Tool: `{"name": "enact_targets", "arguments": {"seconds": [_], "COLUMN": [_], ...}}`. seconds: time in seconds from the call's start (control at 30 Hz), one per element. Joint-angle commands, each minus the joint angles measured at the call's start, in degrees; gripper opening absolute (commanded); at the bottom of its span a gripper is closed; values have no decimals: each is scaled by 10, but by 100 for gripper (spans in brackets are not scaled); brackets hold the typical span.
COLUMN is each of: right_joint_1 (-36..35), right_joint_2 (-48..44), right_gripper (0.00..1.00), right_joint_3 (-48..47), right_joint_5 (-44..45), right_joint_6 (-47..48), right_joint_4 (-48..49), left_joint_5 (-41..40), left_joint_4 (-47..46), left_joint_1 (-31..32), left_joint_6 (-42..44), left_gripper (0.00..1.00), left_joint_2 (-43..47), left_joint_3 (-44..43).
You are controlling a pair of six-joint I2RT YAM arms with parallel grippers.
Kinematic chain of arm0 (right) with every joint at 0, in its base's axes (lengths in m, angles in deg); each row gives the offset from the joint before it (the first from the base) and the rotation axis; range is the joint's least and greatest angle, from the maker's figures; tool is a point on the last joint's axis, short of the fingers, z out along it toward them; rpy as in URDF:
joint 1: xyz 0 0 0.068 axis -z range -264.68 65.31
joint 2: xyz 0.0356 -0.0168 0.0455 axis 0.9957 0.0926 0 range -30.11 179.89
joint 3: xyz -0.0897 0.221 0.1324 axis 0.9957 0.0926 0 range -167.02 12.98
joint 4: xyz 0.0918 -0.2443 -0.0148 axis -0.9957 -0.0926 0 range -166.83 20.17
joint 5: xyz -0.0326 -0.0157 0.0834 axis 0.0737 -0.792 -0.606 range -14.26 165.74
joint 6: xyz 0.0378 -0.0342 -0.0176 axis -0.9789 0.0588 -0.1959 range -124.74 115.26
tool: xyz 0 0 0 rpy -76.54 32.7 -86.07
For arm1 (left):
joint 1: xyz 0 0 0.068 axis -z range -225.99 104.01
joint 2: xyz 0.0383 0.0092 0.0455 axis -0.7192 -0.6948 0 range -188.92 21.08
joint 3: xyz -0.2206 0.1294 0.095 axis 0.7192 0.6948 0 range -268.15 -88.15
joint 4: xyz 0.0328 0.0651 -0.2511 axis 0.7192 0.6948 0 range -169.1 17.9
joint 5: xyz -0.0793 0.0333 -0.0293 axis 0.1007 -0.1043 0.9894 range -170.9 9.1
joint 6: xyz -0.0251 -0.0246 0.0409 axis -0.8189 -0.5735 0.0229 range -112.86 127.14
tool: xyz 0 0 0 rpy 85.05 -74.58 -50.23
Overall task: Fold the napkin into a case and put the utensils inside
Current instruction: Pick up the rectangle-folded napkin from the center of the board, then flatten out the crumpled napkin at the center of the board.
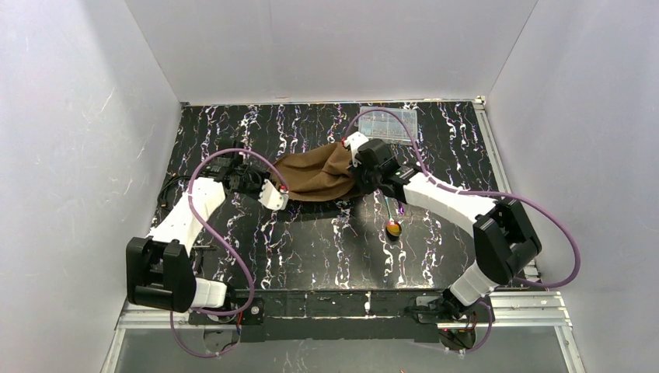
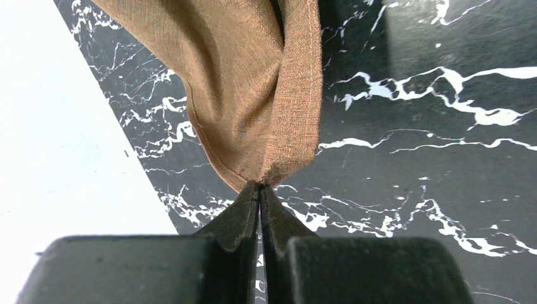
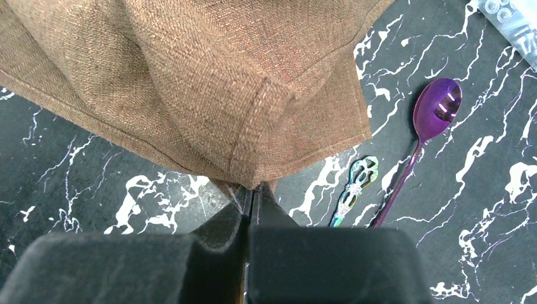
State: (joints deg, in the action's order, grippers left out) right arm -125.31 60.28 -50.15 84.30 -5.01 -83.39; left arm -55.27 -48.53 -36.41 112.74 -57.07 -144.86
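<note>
The brown napkin (image 1: 315, 175) hangs bunched between my two grippers above the black marbled table. My left gripper (image 1: 278, 193) is shut on its left corner; in the left wrist view the jaws (image 2: 260, 187) pinch the cloth (image 2: 253, 82) at its tip. My right gripper (image 1: 352, 153) is shut on the right edge; in the right wrist view the jaws (image 3: 253, 189) hold a hemmed corner of the napkin (image 3: 190, 82). The purple-headed utensil (image 3: 437, 104) and the ornate handle of the other utensil (image 3: 354, 190) lie on the table beside it. The gold-orange head (image 1: 394, 228) shows under my right arm.
A clear plastic compartment box (image 1: 386, 120) lies at the back of the table, behind my right gripper; its corner shows in the right wrist view (image 3: 516, 25). White walls enclose the table on three sides. Purple cables loop over both arms.
</note>
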Motion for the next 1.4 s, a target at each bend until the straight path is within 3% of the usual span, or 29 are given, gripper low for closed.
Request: {"name": "enact_targets", "arguments": {"seconds": [0.0, 0.1, 0.27, 0.3, 0.37, 0.43, 0.7, 1.0, 1.17, 1.37], "right_joint_1": [-4, -4, -4, -4, -4, -4, -6, -156, -249, -252], "right_joint_2": [-48, -80, -119, -125, -140, -158, -264, -368, -256, -97], "right_gripper": [1, 1, 5, 14, 40, 57, 84, 82, 84, 86], "right_joint_3": [-7, -6, -3, -1, 3, 9, 79, 290, 291, 281], "right_joint_5": [-9, -2, -2, -5, -12, -20, -37, 33, 58, 136], "right_joint_6": [-2, 1, 33, 33, 33, 31, -36, -149, -152, -184], "right_joint_4": [9, 9, 11, 11, 13, 15, 9, 138, 209, 333], "left_joint_5": [41, 60, 128, 143, 175, 184, 121, 71, 40, 25], "left_joint_4": [67, 79, 165, 173, 171, 167, 150, 134, 127, 116], "left_joint_1": [1, 1, 1, 1, 3, 10, 20, 20, 20, 20], "left_joint_6": [-31, -122, -381, -416, -479, -533, -593, -585, -579, -578], "left_gripper": [0, 0, 0, 0, 0, 0, 0, 0, 0, 0], "left_joint_2": [23, 31, 0, 0, 12, 24, 80, 129, 116, 104], "left_joint_3": [-32, -118, -358, -389, -425, -446, -399, -311, -323, -346]}}
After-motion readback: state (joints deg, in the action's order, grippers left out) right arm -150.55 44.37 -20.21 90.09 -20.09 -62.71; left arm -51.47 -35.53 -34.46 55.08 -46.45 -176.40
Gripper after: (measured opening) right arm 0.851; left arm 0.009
